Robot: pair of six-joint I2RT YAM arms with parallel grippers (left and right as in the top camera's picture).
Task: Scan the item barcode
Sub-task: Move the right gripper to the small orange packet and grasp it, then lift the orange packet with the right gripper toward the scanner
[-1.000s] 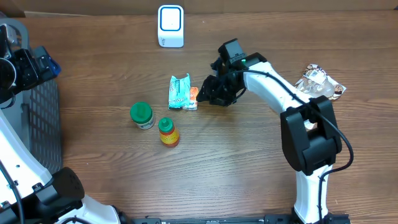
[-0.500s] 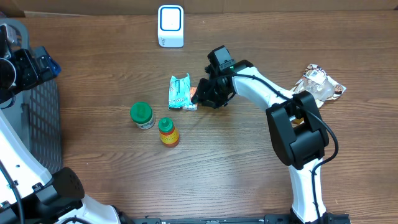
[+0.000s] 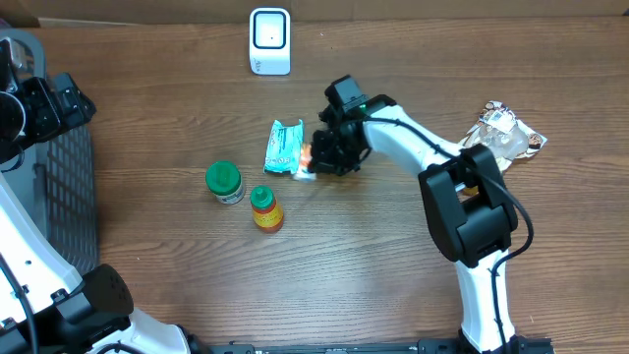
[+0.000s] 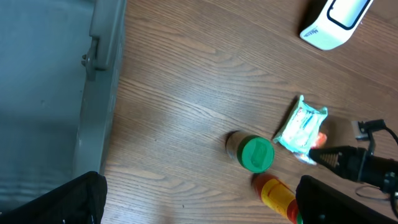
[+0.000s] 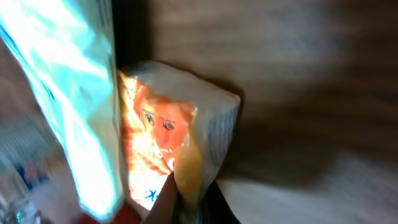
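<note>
A small orange and white packet (image 3: 306, 158) lies on the wooden table against a teal packet (image 3: 284, 146). My right gripper (image 3: 320, 155) is down at the orange packet's right edge, shut on a fold of its wrapper. The right wrist view shows the orange packet (image 5: 163, 140) pinched between my fingertips (image 5: 163, 208), with the teal packet (image 5: 68, 93) to its left. A white scanner (image 3: 269, 40) stands at the table's far edge. My left gripper (image 4: 199, 202) hangs open and empty, high over the table's left side.
A green-lidded jar (image 3: 224, 181) and an orange bottle (image 3: 264, 208) stand left of the packets. A crinkled foil wrapper (image 3: 505, 130) lies at the far right. A grey basket (image 3: 61, 202) sits at the left edge under my left arm.
My right gripper slid left up to the orange packet and shut on its edge. The packet shifted slightly. The left arm has not moved.
</note>
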